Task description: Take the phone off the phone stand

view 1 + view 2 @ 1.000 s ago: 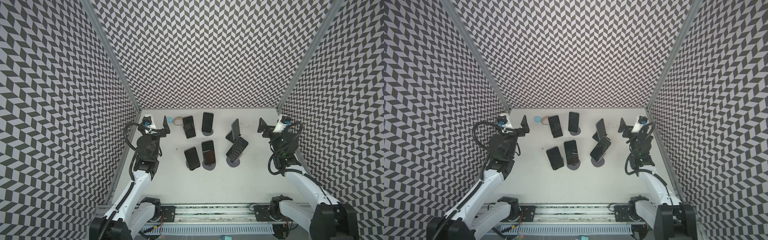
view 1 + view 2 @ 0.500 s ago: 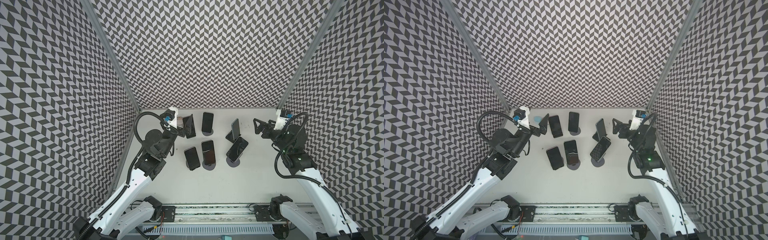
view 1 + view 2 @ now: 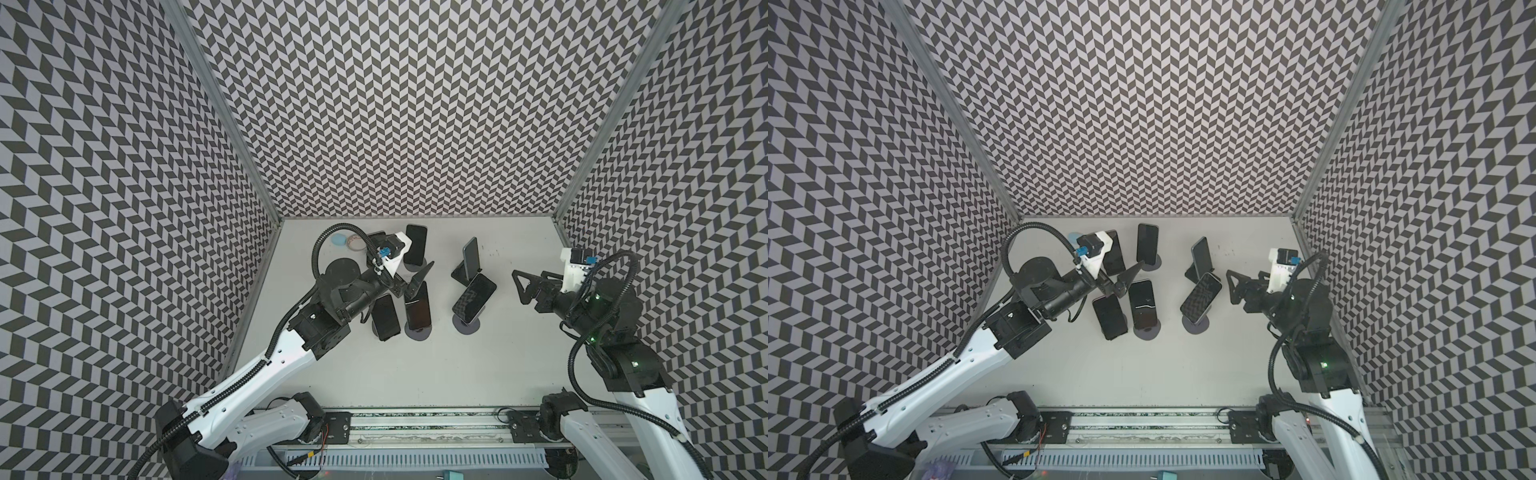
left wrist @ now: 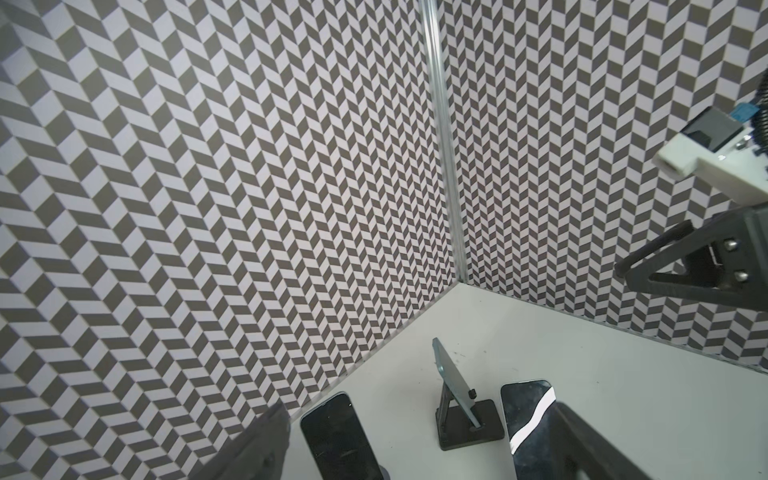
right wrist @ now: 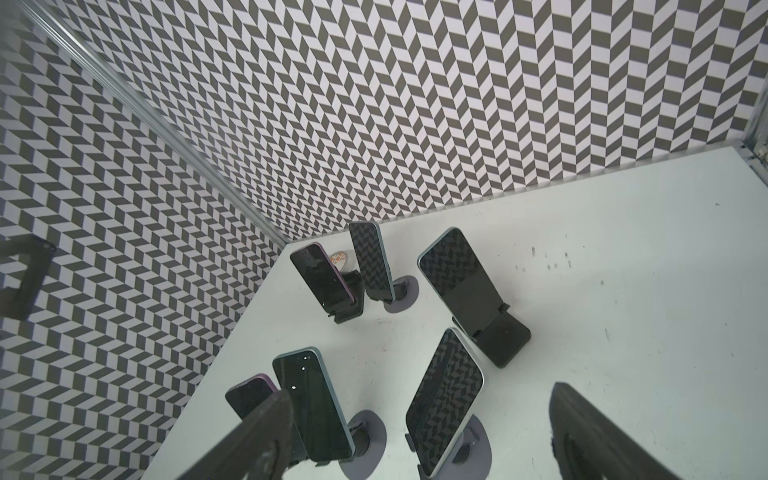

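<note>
Phones: we are counting six, all dark-screened and all sitting on stands, none lifted. They are the back-left phone (image 3: 1115, 257), back-middle phone (image 3: 1147, 248), back-right phone (image 3: 1201, 253), front-left phone (image 3: 1109, 317), front-middle phone (image 3: 1143, 304) and front-right phone (image 3: 1200, 298).
Stands: we are counting three round grey bases (image 5: 409, 291) and two black folding stands (image 5: 505, 338). The sixth stand, under the front-left phone, is mostly hiding from us.
Writing: we are seeing orange print on one small roll (image 5: 340, 259) behind the back-left phone, too small to read. The screens are showing only reflections.
Other items: we are counting one blue disc (image 3: 338, 240) lying beside that roll on the white table (image 3: 415, 374).
Left gripper (image 4: 419, 415): we are seeing it hovering at the top edge of the front-middle phone with its fingers spread wide and gripping nothing. We cannot tell whether it is touching the phone.
Right gripper (image 3: 519, 286): we are seeing its fingers standing wide apart and holding nothing. It is pointing toward the front-right phone, near it but apart.
</note>
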